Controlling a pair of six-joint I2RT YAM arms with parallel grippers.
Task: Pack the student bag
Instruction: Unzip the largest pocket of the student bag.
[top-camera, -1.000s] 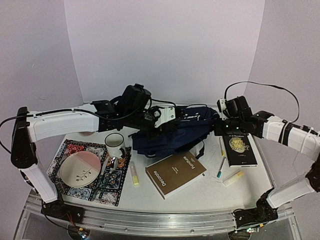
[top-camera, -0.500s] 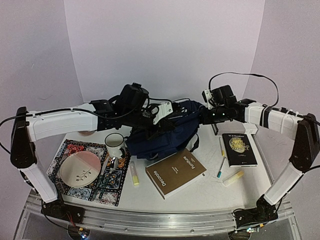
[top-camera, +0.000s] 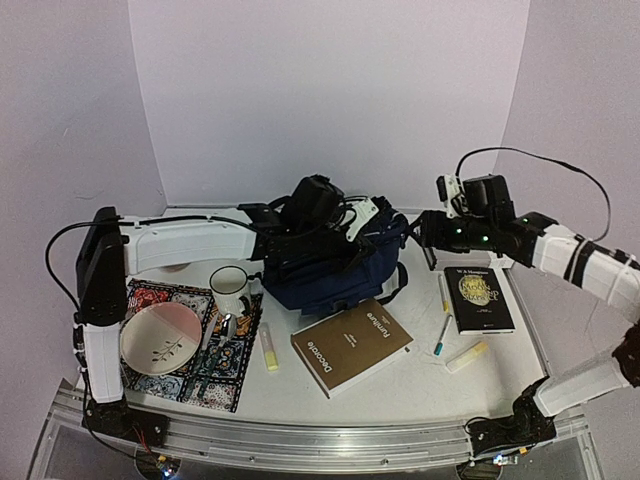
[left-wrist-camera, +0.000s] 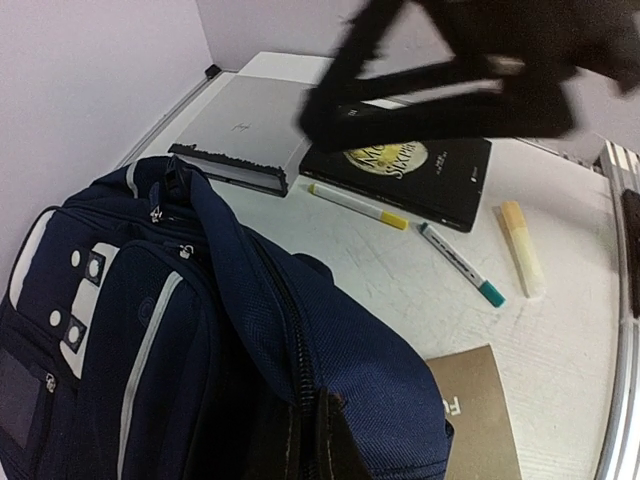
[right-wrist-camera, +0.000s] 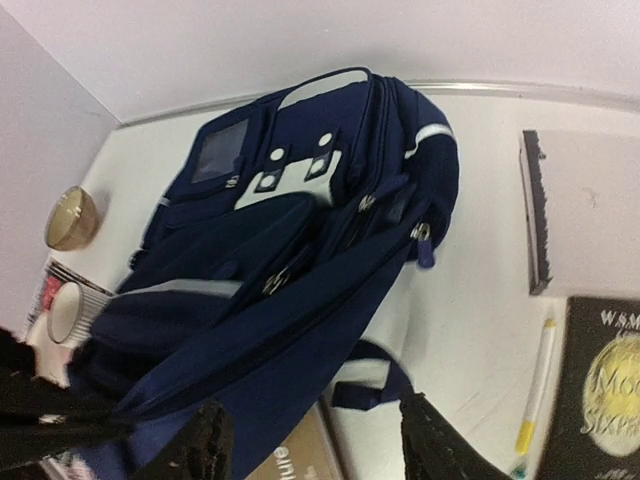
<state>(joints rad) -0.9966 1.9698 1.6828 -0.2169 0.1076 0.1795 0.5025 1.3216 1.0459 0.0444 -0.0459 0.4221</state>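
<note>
White tabletop (top-camera: 420, 400), lilac walls behind. The left gripper (left-wrist-camera: 305, 440) is pinched tight on the student bag (top-camera: 330, 270) at its zip edge, so this arm is the nearer one (it already has hold). The right gripper (right-wrist-camera: 320, 445) hangs empty with its jaws spread. In the top view the bag lies at its 9 o'clock, long axis running 8 to 2 o'clock. A second ago those jaws were closed at the bag's end; now they have released it and backed toward 3 o'clock.
</note>
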